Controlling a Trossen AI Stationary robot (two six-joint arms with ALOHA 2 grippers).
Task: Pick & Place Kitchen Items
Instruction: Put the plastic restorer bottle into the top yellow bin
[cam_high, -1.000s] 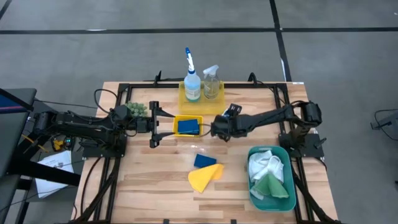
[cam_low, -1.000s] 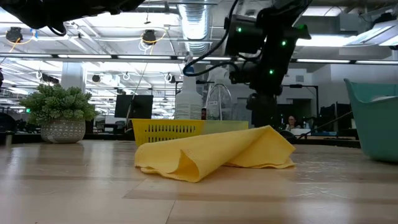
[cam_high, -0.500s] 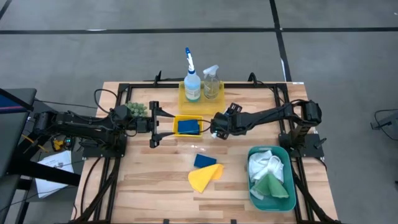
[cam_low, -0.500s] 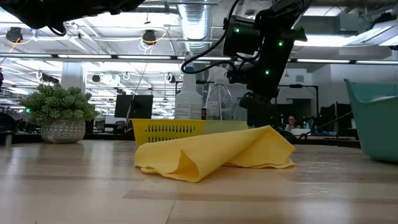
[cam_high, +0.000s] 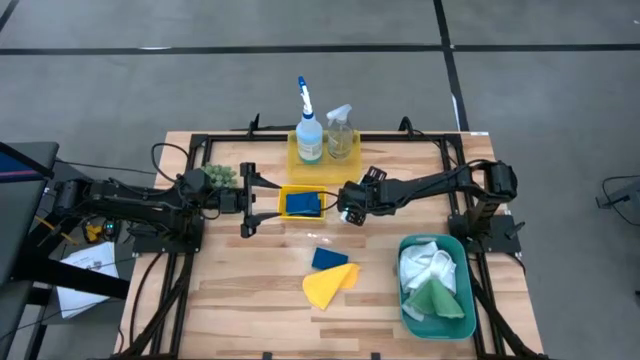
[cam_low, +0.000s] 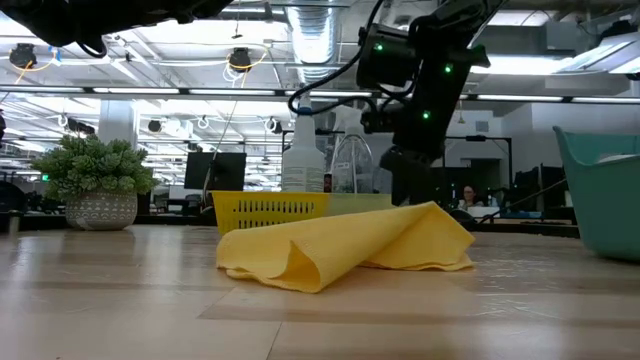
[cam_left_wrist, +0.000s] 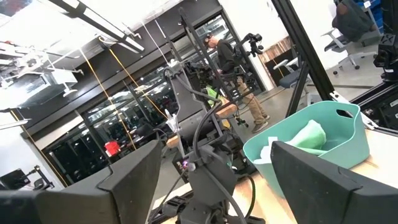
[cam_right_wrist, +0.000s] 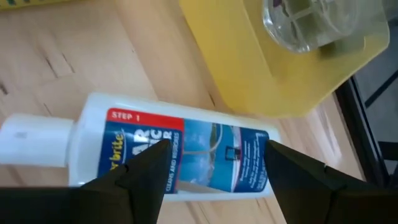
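Jaws wide on the right gripper (cam_right_wrist: 211, 177), straddling the small white bottle (cam_right_wrist: 180, 152) lying flat on the counter (cam_high: 250, 290) beside the yellow tray (cam_right_wrist: 273, 68). Left gripper (cam_left_wrist: 211, 180) open too, parked. Risk: round bottle rolls or squirts out if the pinch lands off-centre.

Bright even overhead light, ceiling lamps (cam_low: 240, 60) glaring in low view, soft short shadows on the table (cam_high: 250, 290), right wrist close-up of the small white bottle (cam_right_wrist: 186, 155) slightly blurred, background soft.
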